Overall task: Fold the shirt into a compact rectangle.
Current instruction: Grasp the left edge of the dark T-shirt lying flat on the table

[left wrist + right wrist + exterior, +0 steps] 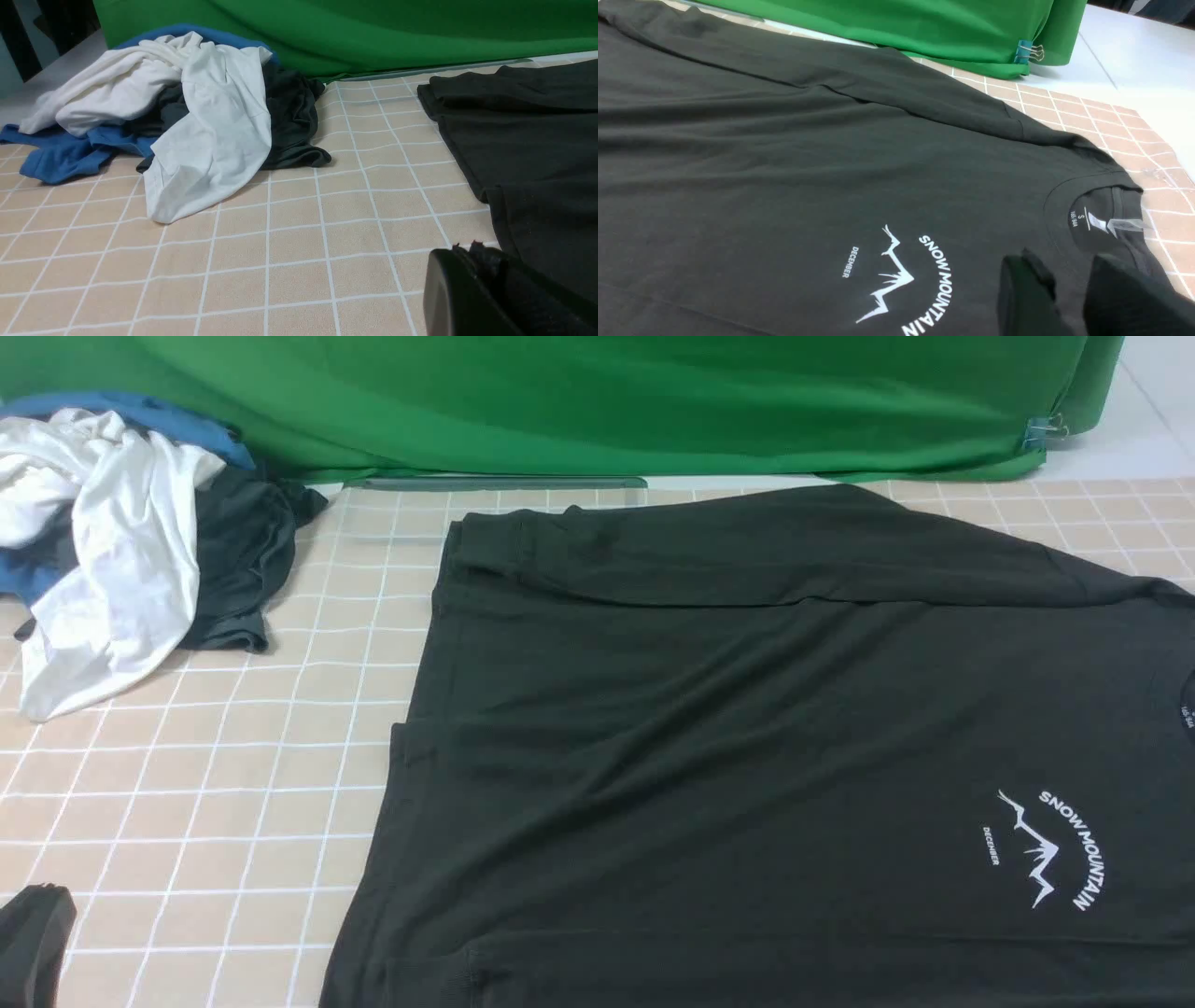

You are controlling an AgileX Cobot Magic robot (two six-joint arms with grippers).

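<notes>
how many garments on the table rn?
4: the shirt spread out centre-right; white garment, blue garment and dark grey garment heaped at far left. The heap may hide more.

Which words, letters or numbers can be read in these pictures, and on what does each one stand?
"SNOW MOUNTAIN": white, on the chest of the shirt.
"DECEMBER": white, beside the mountain drawing.
"S": inside the collar.
Small print beside the S: too small to read.

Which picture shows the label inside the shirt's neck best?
The right wrist view: the neck label is close, its S readable. The front view catches only a sliver; the left wrist view misses it.
</notes>
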